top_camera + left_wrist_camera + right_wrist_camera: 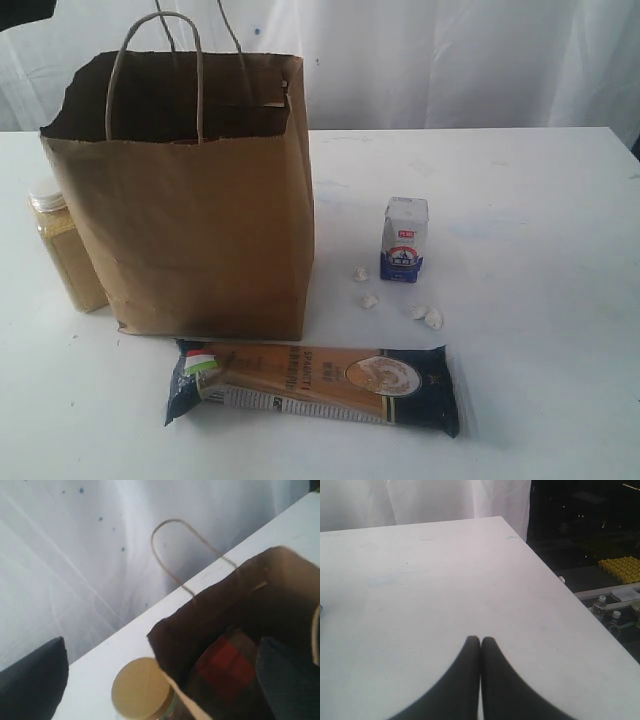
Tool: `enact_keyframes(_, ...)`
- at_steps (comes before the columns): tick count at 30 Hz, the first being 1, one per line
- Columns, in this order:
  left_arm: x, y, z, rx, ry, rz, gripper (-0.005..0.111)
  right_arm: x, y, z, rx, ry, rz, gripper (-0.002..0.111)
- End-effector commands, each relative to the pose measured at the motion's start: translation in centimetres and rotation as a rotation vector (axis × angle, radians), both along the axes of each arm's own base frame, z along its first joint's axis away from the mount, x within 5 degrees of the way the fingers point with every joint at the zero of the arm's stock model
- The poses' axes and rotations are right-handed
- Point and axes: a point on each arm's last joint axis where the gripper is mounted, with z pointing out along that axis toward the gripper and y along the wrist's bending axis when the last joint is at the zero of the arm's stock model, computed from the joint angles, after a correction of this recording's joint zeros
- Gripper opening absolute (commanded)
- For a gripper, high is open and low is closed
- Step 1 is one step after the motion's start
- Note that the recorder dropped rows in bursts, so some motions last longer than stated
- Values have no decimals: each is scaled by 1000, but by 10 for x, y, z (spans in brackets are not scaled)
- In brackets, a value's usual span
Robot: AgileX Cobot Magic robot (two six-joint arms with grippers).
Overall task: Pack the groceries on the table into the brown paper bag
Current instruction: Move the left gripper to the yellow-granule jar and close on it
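The left jaws hang wide open, holding nothing, over the bag (235,605). The right jaws are shut and empty above the tabletop (445,580). The jar (70,255) stands mid-left of the frame, just beside the bag, nearest the left arm.

The exterior camera stands before the table (520,200), a little above it, and faces across to the white curtain (450,60) behind, near enough that the paper bag (190,230) fills much of its left half. The left wrist camera hangs close over the bag's open mouth, looking across and down, and shares bag, jar (65,255) and curtain with that view. The right wrist camera sits low over bare table, facing a far corner, sharing only table and curtain.
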Motion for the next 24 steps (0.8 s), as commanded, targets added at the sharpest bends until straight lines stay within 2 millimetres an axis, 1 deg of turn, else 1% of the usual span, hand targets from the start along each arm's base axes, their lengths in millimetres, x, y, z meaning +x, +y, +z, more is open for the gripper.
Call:
enact_keyframes(1,6,13,-8,53,65,147,105,0,0,0,-6,-5,-4,0)
enact_keyframes(7,23,20,-21,145,102,215,105,0,0,0,-6,-5,-4,0)
enact_keyframes(9,32,22,-30,157,140,245,105,0,0,0,-6,-5,-4,0)
enact_keyframes(10,41,23,-39,141,185,274,105,0,0,0,-6,-5,-4,0)
enact_keyframes(11,46,23,-44,106,218,293,105,0,0,0,-6,-5,-4,0)
enact_keyframes(12,53,22,-54,-7,302,353,105,0,0,0,-6,-5,-4,0)
enact_keyframes(13,55,22,-59,-67,353,387,105,0,0,0,-6,-5,-4,0)
enact_keyframes(14,56,22,-67,-119,439,426,105,0,0,0,-6,-5,-4,0)
enact_keyframes(17,57,23,-84,-147,597,502,105,0,0,0,-6,-5,-4,0)
enact_keyframes(19,56,23,-92,-118,671,511,105,0,0,0,-6,-5,-4,0)
enact_keyframes(22,57,23,-109,-101,726,519,105,0,0,0,-6,-5,-4,0)
enact_keyframes(23,58,23,-119,-109,737,530,105,0,0,0,-6,-5,-4,0)
enact_keyframes(24,58,23,-124,-112,738,533,105,0,0,0,-6,-5,-4,0)
